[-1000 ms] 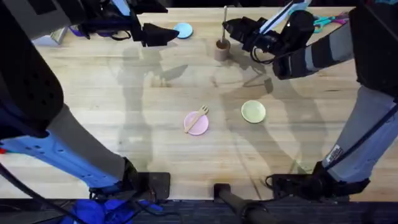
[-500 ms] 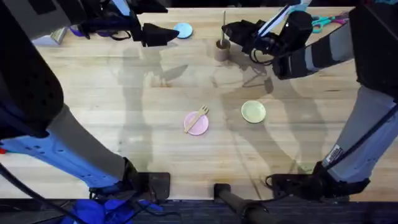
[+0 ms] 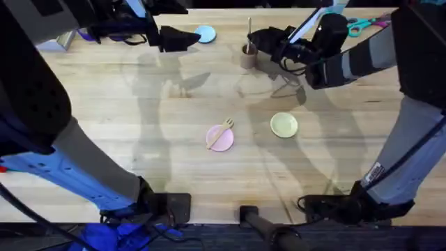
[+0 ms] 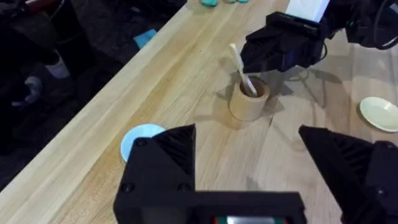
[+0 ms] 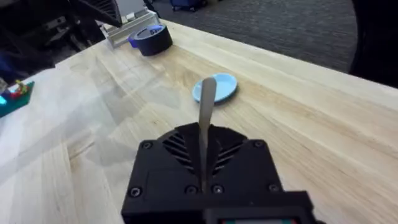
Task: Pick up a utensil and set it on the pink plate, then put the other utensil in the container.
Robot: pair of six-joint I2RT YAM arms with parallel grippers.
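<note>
One spoon (image 3: 249, 31) upright in cup (image 3: 247, 56), handle clamped by right pincer (image 3: 259, 36), left pincer (image 3: 182, 38) gaping empty

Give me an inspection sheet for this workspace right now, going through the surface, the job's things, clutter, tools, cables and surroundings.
Surface: pale wooden table, plate and dish in the middle.
Job's things: fork lies across the pink plate; spoon stands in the brown container, handle end up.
Clutter: pale green dish, light blue disc, blue tape roll, teal scissors.
Tools: right tool is at the container, closed on the spoon's handle; left tool hangs open near the blue disc, holding nothing.
Cables: black cable by the left base; black cable on the right arm.
Surroundings: dark floor beyond the far edge.
</note>
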